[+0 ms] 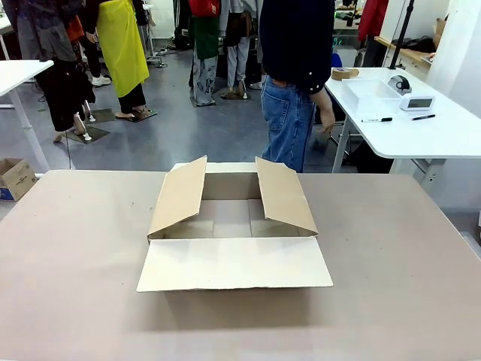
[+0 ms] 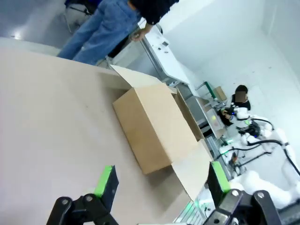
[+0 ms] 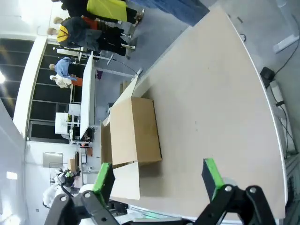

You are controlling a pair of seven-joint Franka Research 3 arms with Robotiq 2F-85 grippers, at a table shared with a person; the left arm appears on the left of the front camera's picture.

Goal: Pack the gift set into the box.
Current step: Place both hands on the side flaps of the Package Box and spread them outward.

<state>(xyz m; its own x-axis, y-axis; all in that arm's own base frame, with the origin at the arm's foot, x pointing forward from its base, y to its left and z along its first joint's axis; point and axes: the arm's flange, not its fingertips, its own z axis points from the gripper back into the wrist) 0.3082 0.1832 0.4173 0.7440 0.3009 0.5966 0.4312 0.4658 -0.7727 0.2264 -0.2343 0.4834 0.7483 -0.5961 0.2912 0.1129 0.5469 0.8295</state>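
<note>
The brown cardboard box (image 1: 233, 222) stands open in the middle of the table, its near flap lying flat toward me and its two side flaps leaning up. Nothing shows inside it. The gift set is out of view. In the left wrist view the box (image 2: 152, 126) lies ahead, and my left gripper (image 2: 161, 180) is open above the tabletop with nothing between its green-padded fingers. In the right wrist view the box (image 3: 136, 131) sits ahead, and my right gripper (image 3: 157, 178) is open and holds nothing.
A person in jeans (image 1: 289, 98) stands at the table's far edge behind the box, hand hanging down. A white side table (image 1: 406, 120) with a tray, pens and a small device stands at the back right. A small printed carton (image 1: 15, 179) sits on the floor at the left.
</note>
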